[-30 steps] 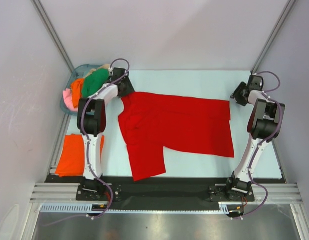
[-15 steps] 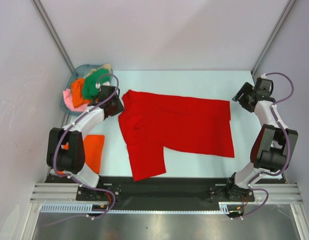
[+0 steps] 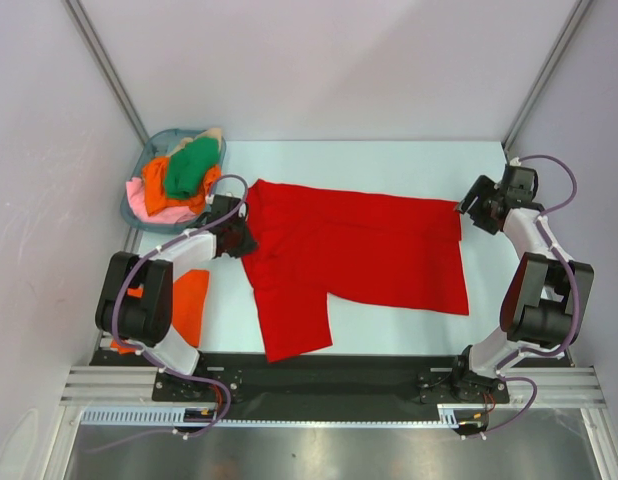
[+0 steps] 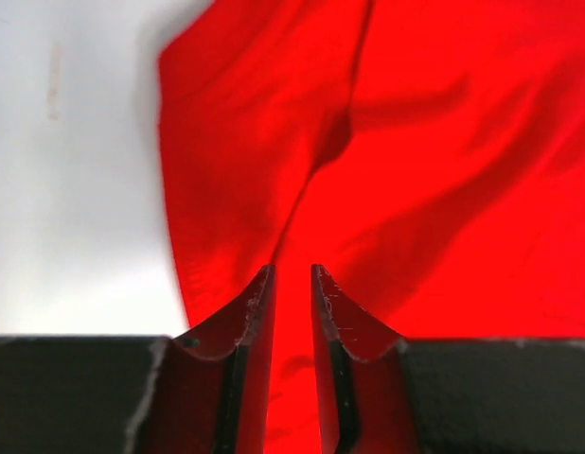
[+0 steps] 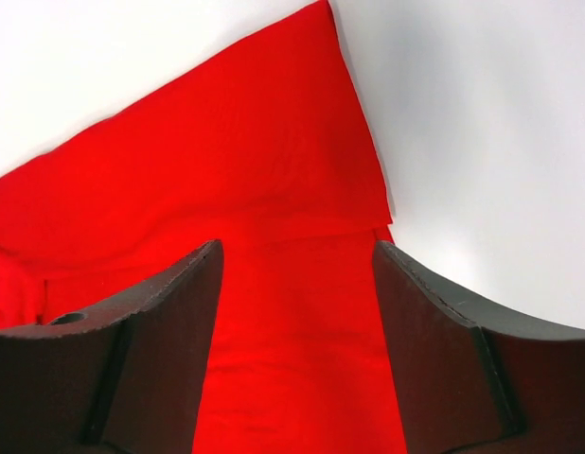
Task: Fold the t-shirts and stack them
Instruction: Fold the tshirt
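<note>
Lying spread on the table, the red shirt seems to await its next fold: left gripper almost pinched at its edge (whether it holds, I cannot tell), right gripper gaping over a corner it must likely clamp next.

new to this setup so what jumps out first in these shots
A bright red t-shirt lies spread across the middle of the table, the left claw narrow at its left edge, the right claw open over its far right corner. At far left, a basket holds crumpled green, orange and pink shirts.
</note>
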`<state>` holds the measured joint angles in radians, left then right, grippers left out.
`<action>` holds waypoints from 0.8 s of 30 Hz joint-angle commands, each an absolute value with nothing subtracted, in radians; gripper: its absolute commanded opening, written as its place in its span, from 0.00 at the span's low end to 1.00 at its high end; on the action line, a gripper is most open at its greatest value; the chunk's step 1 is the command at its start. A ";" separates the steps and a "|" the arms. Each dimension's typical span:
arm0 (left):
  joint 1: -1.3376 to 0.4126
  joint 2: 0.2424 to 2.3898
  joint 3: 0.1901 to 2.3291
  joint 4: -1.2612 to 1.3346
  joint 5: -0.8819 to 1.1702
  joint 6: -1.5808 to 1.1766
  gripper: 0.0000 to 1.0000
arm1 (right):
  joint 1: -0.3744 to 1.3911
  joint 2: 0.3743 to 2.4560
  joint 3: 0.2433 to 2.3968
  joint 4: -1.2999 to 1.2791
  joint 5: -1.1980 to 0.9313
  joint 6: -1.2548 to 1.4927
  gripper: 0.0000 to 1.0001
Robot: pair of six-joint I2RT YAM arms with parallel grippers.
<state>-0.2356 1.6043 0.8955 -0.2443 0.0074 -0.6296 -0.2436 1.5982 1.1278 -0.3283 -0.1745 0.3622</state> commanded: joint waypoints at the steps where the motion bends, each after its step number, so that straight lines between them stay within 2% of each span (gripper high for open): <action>1: -0.258 1.562 0.881 -0.186 0.009 -0.653 0.26 | -0.236 1.582 1.134 -0.308 -0.190 0.345 0.69; 11: -0.262 1.597 0.885 -0.218 -0.038 -0.655 0.34 | -0.245 1.580 1.137 -0.302 -0.202 0.342 0.69; 24: -0.264 1.663 0.896 -0.193 0.003 -0.664 0.32 | -0.250 1.577 1.137 -0.299 -0.210 0.341 0.70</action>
<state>-0.2573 1.6665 0.8890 -0.2176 0.0021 -0.6487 -0.2459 1.5982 1.1278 -0.3233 -0.1932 0.3614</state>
